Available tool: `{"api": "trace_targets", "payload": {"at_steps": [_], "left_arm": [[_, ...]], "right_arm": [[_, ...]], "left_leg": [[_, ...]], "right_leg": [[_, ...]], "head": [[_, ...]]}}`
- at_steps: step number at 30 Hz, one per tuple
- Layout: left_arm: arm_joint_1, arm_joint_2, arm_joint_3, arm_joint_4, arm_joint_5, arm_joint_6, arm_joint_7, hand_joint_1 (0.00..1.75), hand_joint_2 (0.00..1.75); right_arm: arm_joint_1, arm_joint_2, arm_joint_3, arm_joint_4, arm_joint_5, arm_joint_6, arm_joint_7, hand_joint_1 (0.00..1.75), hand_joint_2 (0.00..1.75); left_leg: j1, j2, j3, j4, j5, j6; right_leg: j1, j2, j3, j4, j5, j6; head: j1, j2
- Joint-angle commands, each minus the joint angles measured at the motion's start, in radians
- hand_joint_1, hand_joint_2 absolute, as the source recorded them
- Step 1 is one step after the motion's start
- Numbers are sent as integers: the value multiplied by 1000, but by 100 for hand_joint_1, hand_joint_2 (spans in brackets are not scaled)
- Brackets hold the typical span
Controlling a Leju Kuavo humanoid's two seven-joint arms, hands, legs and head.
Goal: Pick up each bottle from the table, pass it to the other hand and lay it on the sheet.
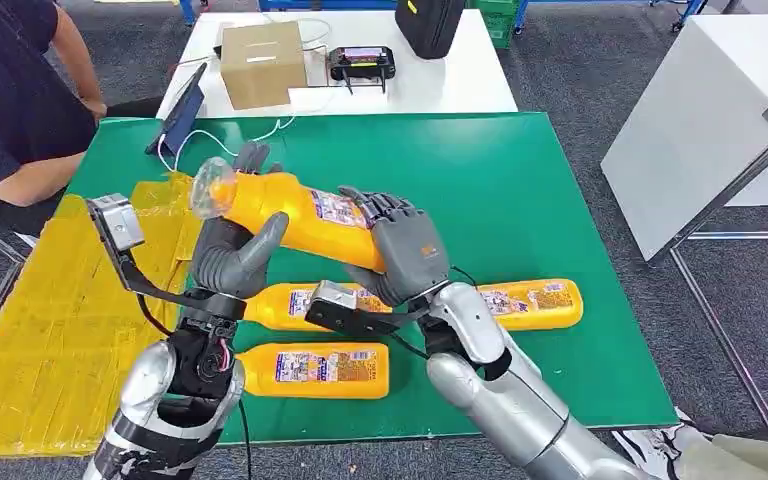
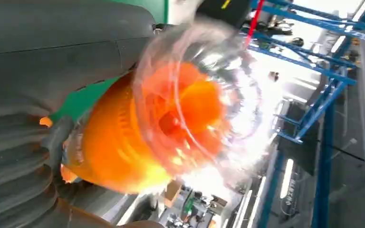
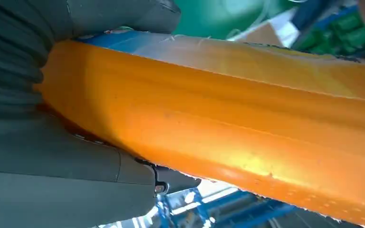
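Green table (image 1: 520, 200) fills the mid scene. Yellow sheet (image 1: 50, 320) is spread at its left edge, on the robot's left, partly overhanging. A white table (image 1: 440, 80) w/ a cardboard box (image 1: 263, 62) stands beyond; a seated person (image 1: 10, 110) is close to the sheet's far corner.

Three bottles are left lying on the green: one (image 1: 530, 303) to the right, one (image 1: 295, 305) partly hidden behind the arms, one (image 1: 312, 368) near the front edge.

Held bottle (image 1: 300, 215) is up in the air above the table's left half, long axis roughly level, clear cap (image 1: 212, 190) pointing toward the sheet. It is gripped at one end: left hand (image 1: 232, 255) is open round the cap-end body, right hand (image 1: 408, 255) closed round the base end. Handover is judged mid-way; left hand not yet closed.

Sheet lies left of the bottle, so the left hand is nearer; a grip by the left is what's needed first. Open room is seen over the sheet; care is needed w/ the person nearby.
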Motion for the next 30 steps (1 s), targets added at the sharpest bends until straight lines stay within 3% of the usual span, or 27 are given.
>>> {"api": "trace_targets", "payload": {"at_steps": [1, 9, 10, 15, 30], "left_arm": [[-64, 16, -74, 81, 2, 48, -11, 0, 175], [-50, 13, -63, 72, 14, 81, -41, 0, 175], [-41, 11, -56, 64, 20, 95, -59, 171, 175], [-28, 29, -60, 44, 20, 121, -100, 175, 175], [-21, 37, -112, 39, 19, 90, -102, 175, 175]], "right_arm": [[-87, 2, 147, 55, -73, -13, 13, 175, 175], [-81, -14, 174, 55, -103, -5, 8, 175, 175], [-80, -21, 186, 59, -104, -2, 8, 175, 175], [-63, -52, 206, 86, -137, -13, 12, 175, 175], [-81, -31, 169, 80, -185, -21, 20, 175, 175]], "left_leg": [[1, -1, 1, 1, 0, -1], [1, -1, 2, 0, -1, -1], [1, -2, 2, 1, -1, -1], [1, -1, 2, -1, -1, -1], [1, -1, 1, 0, -1, -1]], "right_leg": [[0, 3, 1, 0, 0, -2], [1, 4, 2, 0, -1, -2], [1, 4, 3, 0, -1, -2], [1, 3, 3, -2, 0, -1], [1, 3, 1, 0, 0, -2]], "head": [[0, 0], [0, 0], [0, 0], [0, 0], [0, 0]]}}
